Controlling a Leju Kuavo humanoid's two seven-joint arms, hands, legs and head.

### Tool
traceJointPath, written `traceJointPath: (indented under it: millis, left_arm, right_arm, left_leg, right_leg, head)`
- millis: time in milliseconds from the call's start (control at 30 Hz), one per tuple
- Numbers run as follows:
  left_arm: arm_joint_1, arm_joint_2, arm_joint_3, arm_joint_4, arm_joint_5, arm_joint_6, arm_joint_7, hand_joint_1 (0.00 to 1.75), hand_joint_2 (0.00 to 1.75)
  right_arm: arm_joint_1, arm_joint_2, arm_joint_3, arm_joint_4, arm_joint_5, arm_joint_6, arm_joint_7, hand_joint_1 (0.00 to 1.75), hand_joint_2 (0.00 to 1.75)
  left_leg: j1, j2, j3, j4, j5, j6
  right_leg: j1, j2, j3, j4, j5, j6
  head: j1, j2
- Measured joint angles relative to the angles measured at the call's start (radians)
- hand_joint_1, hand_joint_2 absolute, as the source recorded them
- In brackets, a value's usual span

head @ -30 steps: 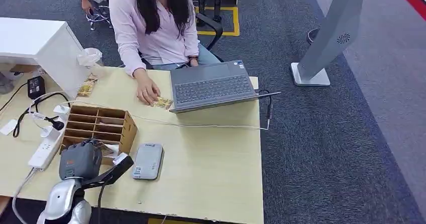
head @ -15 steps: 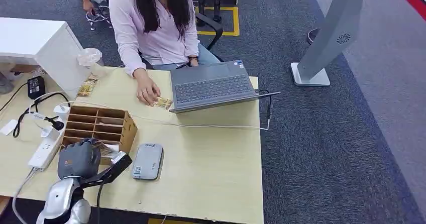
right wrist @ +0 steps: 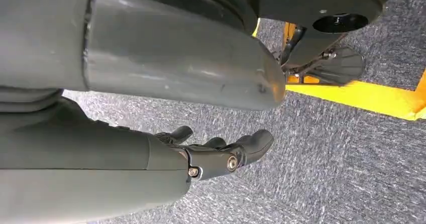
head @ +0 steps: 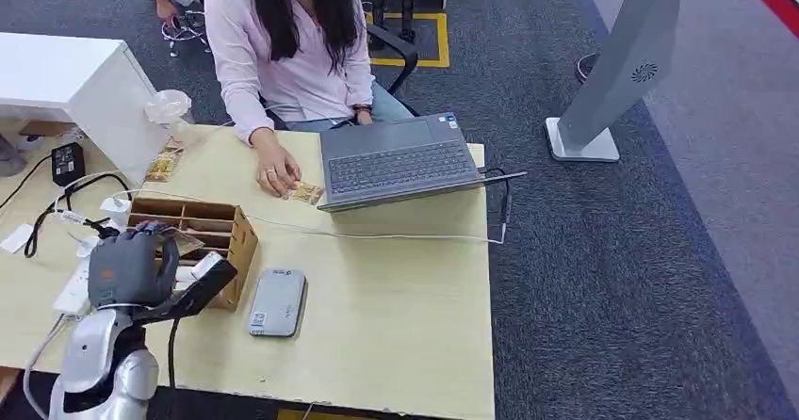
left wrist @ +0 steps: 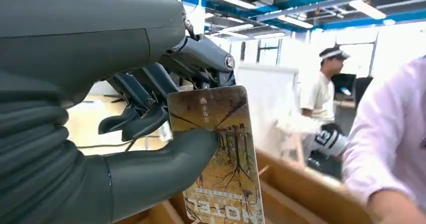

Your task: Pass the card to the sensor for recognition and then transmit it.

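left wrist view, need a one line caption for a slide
Left hand pinches a hotel key card between thumb and fingers above the wooden organizer, a person's pink sleeve alongside.

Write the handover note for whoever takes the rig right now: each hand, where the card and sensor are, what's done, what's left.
Left hand: pinches the card between thumb and fingers, raised over the wooden organizer.
Right hand: holds nothing, fingers loosely apart, hanging over the carpet.
Sensor: grey pad flat on the table, beside the organizer, on the robot's right of the left hand.
Done: card picked up.
Left: bring the card to the sensor for reading, then pass it on, probably to the person seated at the laptop.
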Motion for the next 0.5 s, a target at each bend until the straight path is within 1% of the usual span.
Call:
traceJointPath:
  millis: [100,167,400,500]
  left_arm:
    - [-0.045,0.006,-0.038,-0.016,0.008,-0.02,0.027,1.75,1.75]
    - [-0.076,0.009,-0.053,-0.016,0.009,-0.026,0.033,1.75,1.75]
    - [-0.138,0.021,-0.074,-0.012,0.005,-0.034,0.047,1.75,1.75]
    - [-0.204,0.026,-0.074,0.018,-0.034,-0.035,0.071,1.75,1.75]
  right_arm:
    - [-0.001,0.0,-0.009,0.0,0.019,0.001,0.003,0.0,0.0]
    - [-0.001,0.0,-0.012,0.0,0.028,0.005,0.003,0.0,0.0]
    - [-0.002,0.0,-0.014,0.0,0.042,0.016,0.003,0.0,0.0]
    - [-0.003,0.0,-0.014,0.0,0.068,0.02,0.003,0.0,0.0]
  left_leg:
    - [0.0,0.0,0.0,0.0,0.0,0.0]
    - [0.0,0.0,0.0,0.0,0.0,0.0]
    - [0.0,0.0,0.0,0.0,0.0,0.0]
    - [0.0,0.0,-0.001,0.0,0.001,0.0]
  right_leg:
    - [0.0,0.0,0.0,0.0,0.0,0.0]
    - [0.0,0.0,0.0,0.0,0.001,-0.001]
    - [0.0,0.0,-0.001,0.0,0.001,-0.001]
    - [0.0,0.0,-0.001,0.0,0.001,-0.001]
  head:
    - [0.0,0.0]
    - [0.0,0.0]
    - [0.0,0.0]
    - [0.0,0.0]
